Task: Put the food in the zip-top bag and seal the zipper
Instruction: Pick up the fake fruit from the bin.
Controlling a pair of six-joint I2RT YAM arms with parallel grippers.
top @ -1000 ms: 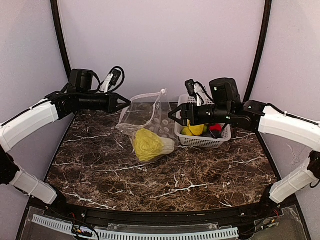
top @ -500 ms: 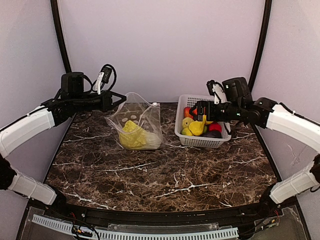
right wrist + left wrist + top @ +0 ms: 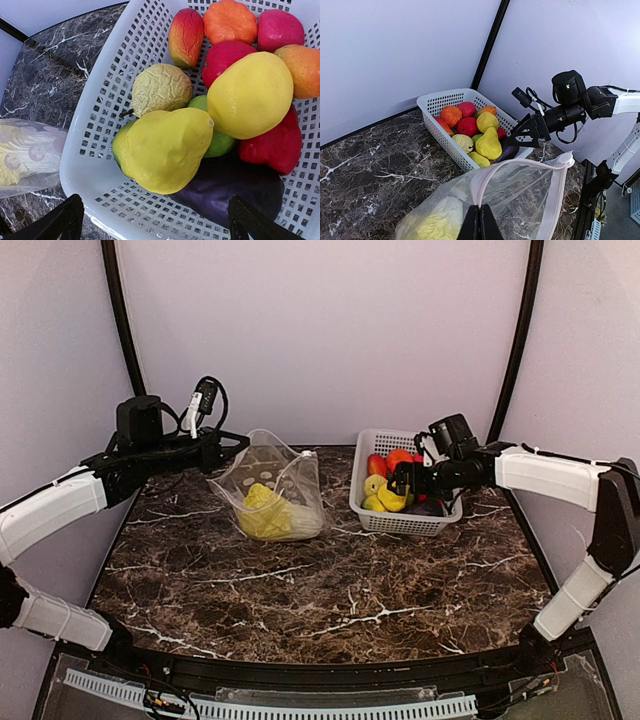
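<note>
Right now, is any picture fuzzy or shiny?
Top view: soft, even light, faint shine on the zip-top bag. Left wrist view: the bag up close is a little fuzzy, the food in the basket crisp. Right wrist view: crisp, gentle shine on the yellow pear.

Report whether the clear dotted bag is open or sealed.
Open. The clear dotted plastic bag gapes; its pinkish zipper strip curves in a wide loop.

A lab test booth: blank walls (image 3: 320, 340) enclose a marble-patterned tabletop (image 3: 330, 580).
</note>
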